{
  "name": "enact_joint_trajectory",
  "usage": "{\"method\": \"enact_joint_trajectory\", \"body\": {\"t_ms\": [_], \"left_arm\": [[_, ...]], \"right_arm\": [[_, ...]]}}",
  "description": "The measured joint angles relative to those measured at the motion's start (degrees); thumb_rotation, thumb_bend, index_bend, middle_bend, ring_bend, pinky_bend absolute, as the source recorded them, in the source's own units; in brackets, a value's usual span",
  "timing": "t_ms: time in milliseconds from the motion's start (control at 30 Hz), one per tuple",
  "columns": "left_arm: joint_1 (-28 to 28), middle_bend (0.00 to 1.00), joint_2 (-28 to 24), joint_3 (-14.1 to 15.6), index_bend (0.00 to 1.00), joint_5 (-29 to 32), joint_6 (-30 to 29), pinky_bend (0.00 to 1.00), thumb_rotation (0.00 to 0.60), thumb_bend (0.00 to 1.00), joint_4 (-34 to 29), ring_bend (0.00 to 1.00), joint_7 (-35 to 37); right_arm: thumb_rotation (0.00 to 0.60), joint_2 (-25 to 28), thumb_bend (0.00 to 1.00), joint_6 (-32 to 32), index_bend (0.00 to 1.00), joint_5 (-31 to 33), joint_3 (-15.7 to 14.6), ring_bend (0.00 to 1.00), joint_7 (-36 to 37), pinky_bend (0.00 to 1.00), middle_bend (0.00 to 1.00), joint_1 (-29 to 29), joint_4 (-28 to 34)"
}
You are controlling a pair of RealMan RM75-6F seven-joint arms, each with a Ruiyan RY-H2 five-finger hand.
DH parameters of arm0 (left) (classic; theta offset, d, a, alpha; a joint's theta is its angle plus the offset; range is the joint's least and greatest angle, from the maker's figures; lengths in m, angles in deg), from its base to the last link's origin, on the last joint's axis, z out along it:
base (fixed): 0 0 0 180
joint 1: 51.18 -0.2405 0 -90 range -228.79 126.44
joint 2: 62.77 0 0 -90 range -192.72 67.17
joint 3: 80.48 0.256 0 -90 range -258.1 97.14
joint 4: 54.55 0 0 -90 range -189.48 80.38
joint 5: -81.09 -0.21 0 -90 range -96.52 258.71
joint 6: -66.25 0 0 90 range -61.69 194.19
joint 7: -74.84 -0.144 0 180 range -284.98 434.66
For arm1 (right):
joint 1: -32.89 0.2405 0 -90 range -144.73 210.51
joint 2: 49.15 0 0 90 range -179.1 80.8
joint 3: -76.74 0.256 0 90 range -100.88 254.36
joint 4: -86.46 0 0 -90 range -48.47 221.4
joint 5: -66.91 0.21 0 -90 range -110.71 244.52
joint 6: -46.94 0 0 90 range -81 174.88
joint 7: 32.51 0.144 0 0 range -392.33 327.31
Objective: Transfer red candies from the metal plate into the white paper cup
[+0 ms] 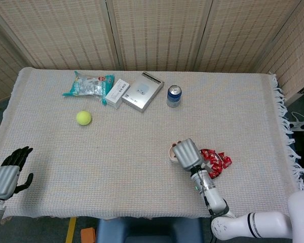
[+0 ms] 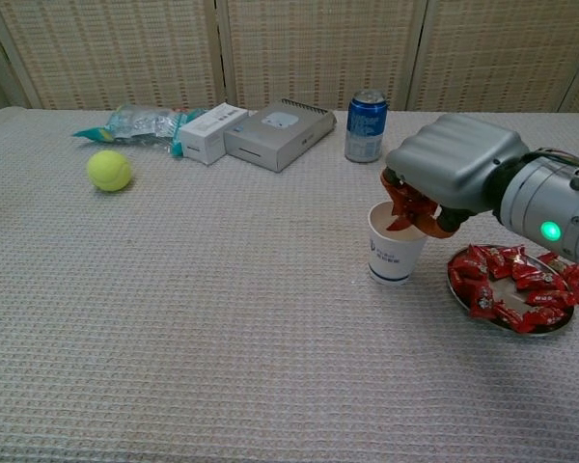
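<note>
— Item one, right hand?
— My grey right hand (image 2: 454, 164) grasps red wrapped candies (image 2: 408, 204) directly over the white paper cup (image 2: 398, 242), at nine o'clock of the round metal plate (image 2: 510, 326).
— Item two, left hand?
— My left hand (image 1: 10, 169) hangs released, fingers apart, at the table's near-left edge.

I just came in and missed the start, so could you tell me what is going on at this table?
The robot is moving red candies from a metal plate into a white paper cup. Its right hand holds a few red candies right over the cup's mouth, not yet let go. More candies lie piled on the plate just beside the cup. The left hand hangs open at the table's near left edge, holding nothing.
</note>
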Motion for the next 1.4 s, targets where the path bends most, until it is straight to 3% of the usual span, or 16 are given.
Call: {"method": "enact_joint_trajectory", "body": {"t_ms": [233, 767, 933, 1167, 1400], "left_arm": [[0.0, 0.00, 0.0, 0.0, 0.00, -0.1, 0.0, 0.16, 0.600, 0.47, 0.1, 0.00, 0.3], [0.0, 0.01, -0.3, 0.0, 0.00, -0.4, -0.2, 0.16, 0.600, 0.47, 0.3, 0.00, 1.3], [-0.1, 0.02, -0.3, 0.0, 0.00, -0.4, -0.5, 0.16, 0.600, 0.47, 0.3, 0.00, 1.4], [0.0, 0.02, 0.3, 0.2, 0.00, -0.2, -0.1, 0.16, 0.600, 0.47, 0.0, 0.00, -0.6], [0.3, 0.02, 0.9, 0.3, 0.00, 0.3, 0.6, 0.17, 0.600, 0.47, -0.2, 0.00, -2.1]], "right_arm": [[0.600, 0.1, 0.35, 0.6, 0.34, 0.0, -0.2, 0.78, 0.4, 1.00, 0.50, 0.6, 0.4], [0.600, 1.1, 0.30, 2.1, 0.25, 0.2, -0.6, 0.78, 1.3, 1.00, 0.42, 1.4, 1.8], [0.600, 2.4, 0.25, 2.7, 0.16, -0.8, -1.0, 0.75, 2.9, 1.00, 0.32, 0.6, 2.6], [0.600, 10.4, 0.24, 2.4, 0.09, -2.2, -6.6, 0.75, 10.3, 1.00, 0.25, -4.7, 2.6], [0.600, 12.4, 0.21, -3.9, 0.00, -4.0, -10.9, 0.74, 18.2, 1.00, 0.18, -7.8, -1.8]]}}
